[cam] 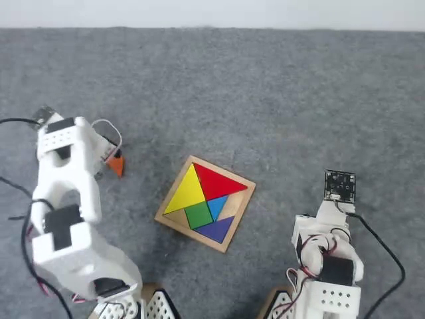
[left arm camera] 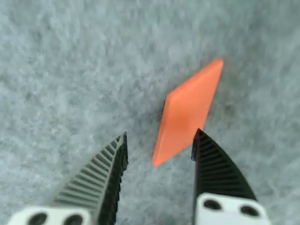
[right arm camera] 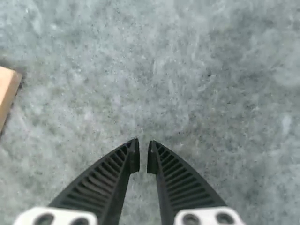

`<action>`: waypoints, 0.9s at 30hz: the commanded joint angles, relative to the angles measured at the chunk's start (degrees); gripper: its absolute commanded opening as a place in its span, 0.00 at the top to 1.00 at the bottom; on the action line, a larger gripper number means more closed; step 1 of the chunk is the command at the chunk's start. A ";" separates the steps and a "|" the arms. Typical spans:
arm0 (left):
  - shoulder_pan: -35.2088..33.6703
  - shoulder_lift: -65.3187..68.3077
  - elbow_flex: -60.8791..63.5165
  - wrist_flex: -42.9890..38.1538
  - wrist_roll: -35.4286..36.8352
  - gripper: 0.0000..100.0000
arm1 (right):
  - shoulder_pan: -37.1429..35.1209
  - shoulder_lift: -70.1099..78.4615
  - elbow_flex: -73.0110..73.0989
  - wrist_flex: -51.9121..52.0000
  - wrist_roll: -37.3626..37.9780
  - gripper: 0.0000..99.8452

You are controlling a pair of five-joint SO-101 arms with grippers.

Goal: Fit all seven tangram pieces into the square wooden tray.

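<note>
The square wooden tray (cam: 242, 181) lies mid-table, turned like a diamond. It holds a yellow triangle (cam: 186, 191), a red triangle (cam: 216, 181), a green square (cam: 198, 214), a blue triangle (cam: 216, 207) and a purple triangle (cam: 216, 229). Bare wood shows beside the blue piece. An orange parallelogram (left arm camera: 187, 112) lies on the carpet left of the tray, also seen as the orange piece (cam: 117, 165). My left gripper (left arm camera: 161, 134) is open around it, one fingertip (left arm camera: 201, 145) right at its edge. My right gripper (right arm camera: 143, 143) is shut over bare carpet, right of the tray.
Grey carpet covers the whole table. The left arm (cam: 63, 193) stands along the left side, the right arm (cam: 329, 259) at the front right. A tray corner (right arm camera: 7, 89) shows at the edge of the right wrist view.
</note>
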 commanded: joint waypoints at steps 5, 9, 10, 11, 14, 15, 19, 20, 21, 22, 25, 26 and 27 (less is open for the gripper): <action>0.09 3.25 -5.49 0.18 1.23 0.78 | 0.84 -1.10 0.79 0.40 0.53 0.95; 0.09 9.05 -8.66 0.62 1.23 0.78 | 0.84 -1.10 0.79 0.40 0.53 0.95; 0.09 10.20 -10.07 0.97 1.23 0.78 | 0.84 -1.10 0.79 0.40 0.53 0.95; 0.09 11.43 -11.91 1.85 1.41 0.78 | 0.84 -1.10 0.79 0.40 0.53 0.95; -0.18 14.51 -15.87 5.45 3.25 0.78 | 0.84 -1.10 0.79 0.40 0.53 0.95; -0.09 15.21 -16.66 6.42 3.52 0.78 | 0.84 -1.10 0.79 0.40 0.53 0.95; 0.00 16.62 -17.63 8.70 3.43 0.78 | 0.84 -1.10 0.79 0.40 0.53 0.95; 0.09 16.79 -17.63 9.32 3.43 0.78 | 0.84 -1.10 0.79 0.40 0.53 0.95; 0.26 17.05 -17.63 10.02 3.43 0.78 | 0.92 -1.10 0.79 0.40 0.53 0.95; 0.70 17.14 -17.63 10.46 3.43 0.78 | 0.92 -1.10 0.79 0.40 0.53 0.95; 2.55 17.32 -16.84 11.69 3.34 0.78 | 0.92 -1.10 0.79 0.40 0.53 0.95; 3.34 17.32 -16.48 11.60 3.34 0.78 | 0.92 -1.10 0.79 0.40 0.53 0.95; 3.87 17.23 -16.31 11.60 3.34 0.78 | 0.92 -1.10 0.79 0.40 0.53 0.95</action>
